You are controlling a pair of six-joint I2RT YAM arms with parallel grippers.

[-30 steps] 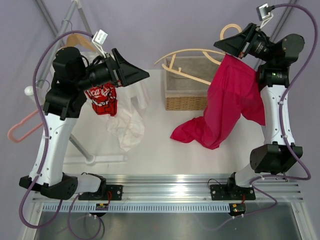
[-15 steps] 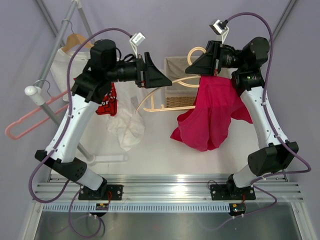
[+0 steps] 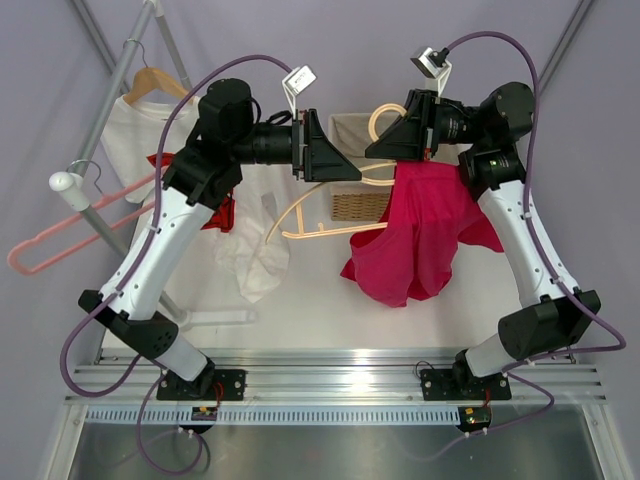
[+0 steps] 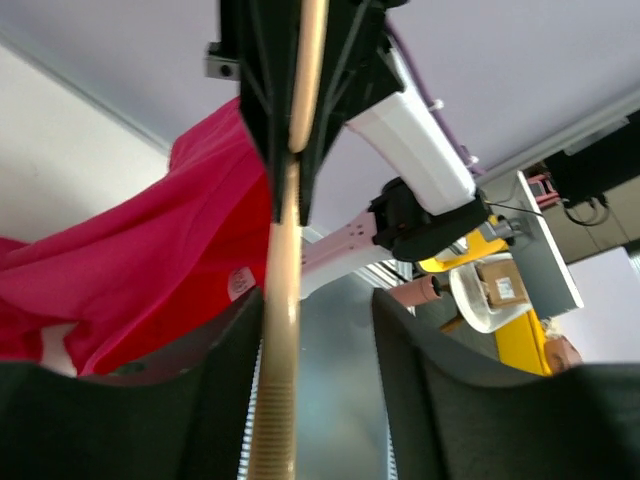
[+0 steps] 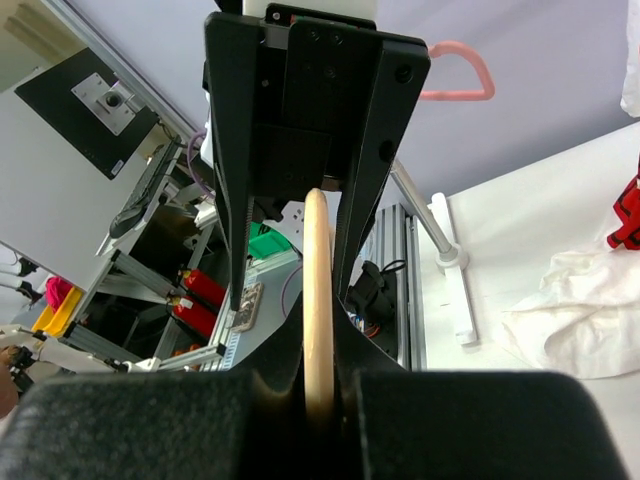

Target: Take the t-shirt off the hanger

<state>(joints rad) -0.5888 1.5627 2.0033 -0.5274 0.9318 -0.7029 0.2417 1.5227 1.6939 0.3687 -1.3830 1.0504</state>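
The magenta-red t-shirt [image 3: 425, 230] hangs in a bunch under my right gripper [image 3: 385, 145], its lower folds resting on the table. The cream-yellow hanger [image 3: 320, 232] sticks out of the shirt to the left, with its hook up by the right gripper. In the right wrist view my right gripper [image 5: 318, 370] is shut on the hanger's bar [image 5: 318, 260]. My left gripper [image 3: 345, 170] faces it from the left. In the left wrist view the left gripper [image 4: 318, 330] is open, and the hanger bar [image 4: 283, 300] runs between its fingers, close to the left finger [image 4: 200, 400]. The t-shirt [image 4: 150, 260] shows behind it.
A wicker basket [image 3: 350, 205] stands behind the hanger. A white t-shirt hangs on a wooden hanger on the rack at the left, a pink hanger [image 3: 60, 245] below it. White cloth [image 3: 255, 260] lies on the table.
Both arms swung toward the centre. The right gripper carried the hanger and shirt leftward. The left gripper came in from the left until its open fingers straddle the hanger bar.
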